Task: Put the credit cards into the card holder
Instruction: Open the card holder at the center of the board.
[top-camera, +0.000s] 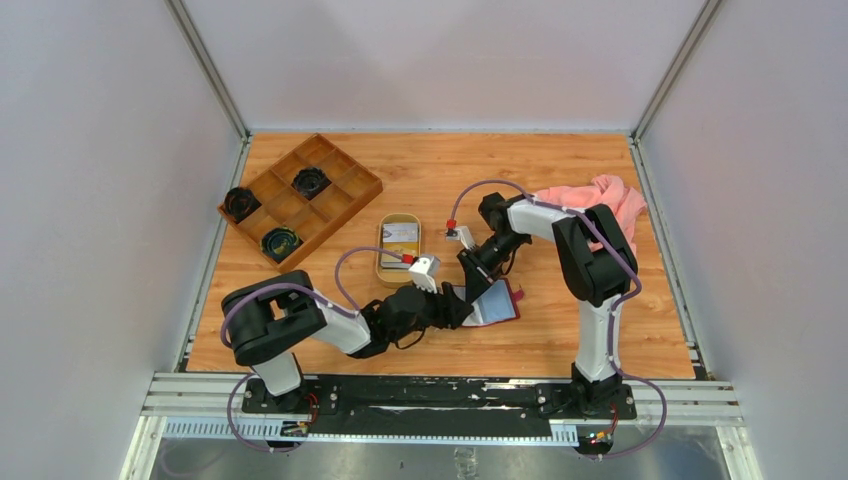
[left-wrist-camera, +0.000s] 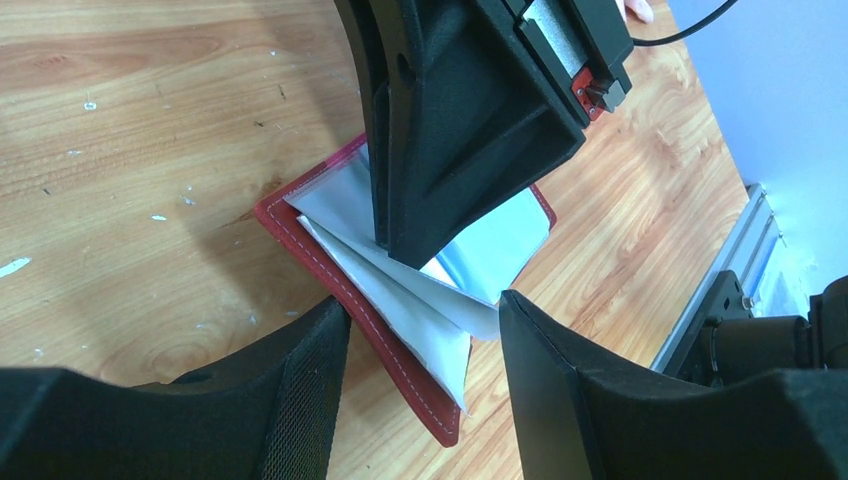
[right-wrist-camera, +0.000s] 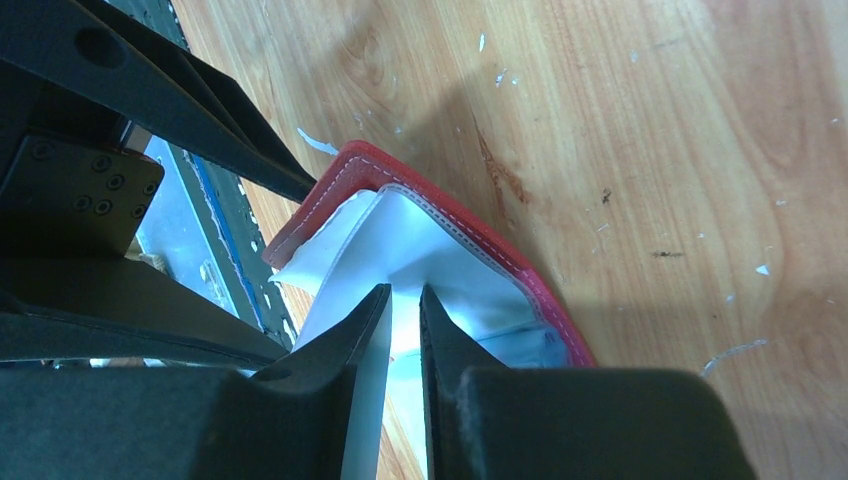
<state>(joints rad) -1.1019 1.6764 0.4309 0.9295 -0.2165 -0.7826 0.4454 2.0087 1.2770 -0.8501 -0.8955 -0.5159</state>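
Note:
The dark red card holder (top-camera: 500, 303) lies open on the table, its whitish inner flaps (left-wrist-camera: 400, 310) fanned up. My right gripper (right-wrist-camera: 402, 292) comes down from above with its tips in the holder's fold (right-wrist-camera: 440, 240), jaws nearly together and pinching an inner flap. In the left wrist view its tips (left-wrist-camera: 425, 262) sit between the flaps. My left gripper (left-wrist-camera: 425, 320) stands open, its fingers (left-wrist-camera: 300, 380) on either side of the holder's near corner. A pale credit card (top-camera: 400, 234) lies in the oval tray (top-camera: 381, 268).
A brown compartmented box (top-camera: 345, 205) with dark round items stands at the back left. A pink cloth (top-camera: 610, 197) lies at the back right. The metal rail (top-camera: 440, 395) runs along the near edge, close behind both arms.

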